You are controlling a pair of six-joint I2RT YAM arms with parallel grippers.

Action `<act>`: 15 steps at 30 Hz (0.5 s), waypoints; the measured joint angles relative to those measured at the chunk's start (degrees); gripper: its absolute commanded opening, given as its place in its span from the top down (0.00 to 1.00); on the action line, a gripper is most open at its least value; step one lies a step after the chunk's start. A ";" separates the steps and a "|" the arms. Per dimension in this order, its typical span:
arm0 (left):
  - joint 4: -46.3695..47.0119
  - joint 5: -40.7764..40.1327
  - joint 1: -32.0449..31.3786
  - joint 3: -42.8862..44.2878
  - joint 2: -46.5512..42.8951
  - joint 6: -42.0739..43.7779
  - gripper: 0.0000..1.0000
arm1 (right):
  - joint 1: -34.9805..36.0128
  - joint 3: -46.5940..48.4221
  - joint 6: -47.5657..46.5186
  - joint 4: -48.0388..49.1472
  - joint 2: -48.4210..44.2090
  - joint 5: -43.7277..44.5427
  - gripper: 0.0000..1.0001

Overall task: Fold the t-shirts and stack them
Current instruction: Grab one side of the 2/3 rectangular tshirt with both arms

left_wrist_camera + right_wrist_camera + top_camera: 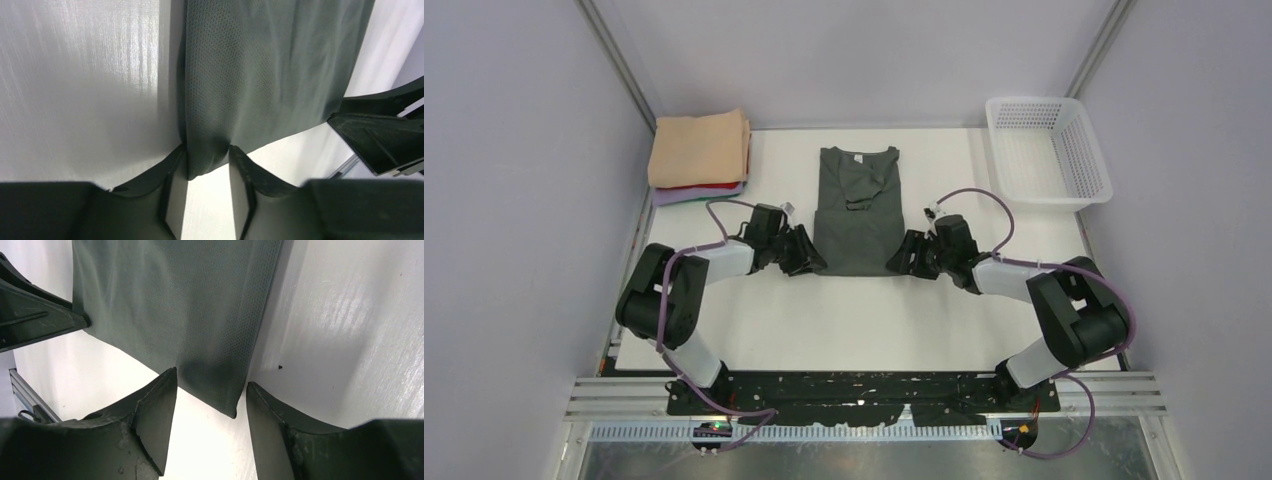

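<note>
While the left gripper (207,152) is still closing around a bunched corner of the grey t-shirt (856,215), the right gripper (210,379) stands parted astride another corner, contact unclear

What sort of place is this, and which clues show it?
Probably a robotics lab test cell: two arms bolted to a white table, plain walls around, a grey t-shirt laid out.

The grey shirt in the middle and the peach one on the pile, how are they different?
The grey shirt lies long and only part-folded; the peach shirt is a compact rectangle. The grey shirt rests on the table; the peach shirt tops a stack. Both lie flat.
</note>
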 measured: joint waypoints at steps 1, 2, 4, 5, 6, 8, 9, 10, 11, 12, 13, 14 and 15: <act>-0.04 0.11 -0.02 0.02 0.26 -0.24 0.67 | 0.04 0.00 0.20 0.22 0.24 0.04 0.42; -0.11 0.13 -0.07 0.04 0.46 -0.20 0.69 | 0.07 0.02 0.26 0.55 0.50 0.04 0.43; -0.35 0.07 -0.15 0.04 0.55 -0.17 0.70 | 0.11 0.02 0.63 1.27 0.98 0.04 0.44; -0.70 0.00 -0.22 0.04 0.55 -0.11 0.71 | 0.13 0.02 0.81 1.77 1.27 0.00 0.46; -0.98 -0.04 -0.24 0.04 0.55 -0.07 0.71 | 0.20 0.02 0.90 2.16 1.46 -0.02 0.46; -1.68 -0.13 -0.26 0.24 0.55 -0.04 0.73 | 0.44 0.00 1.11 2.78 1.84 0.04 0.48; -1.84 -0.26 -0.26 0.28 0.55 -0.02 0.73 | 0.55 0.00 1.20 3.04 1.99 0.02 0.49; -2.01 -0.33 -0.28 0.28 0.55 0.07 0.74 | 0.70 0.00 1.29 3.21 2.10 0.07 0.49; -2.19 -0.35 -0.28 0.33 0.55 0.15 0.74 | 0.81 -0.02 1.33 3.30 2.12 0.09 0.50; -2.25 -0.37 -0.31 0.33 0.55 0.24 0.75 | 0.87 -0.04 1.38 3.30 2.14 0.09 0.50; -2.38 -0.39 -0.37 0.33 0.55 0.37 0.76 | 0.96 -0.11 1.44 3.32 2.14 0.11 0.50; -2.47 -0.44 -0.44 0.33 0.55 0.46 0.78 | 1.05 -0.22 1.46 3.43 2.14 0.13 0.50; -2.60 -0.57 -0.55 0.35 0.55 0.66 0.81 | 1.11 -0.37 1.49 3.63 2.14 0.11 0.51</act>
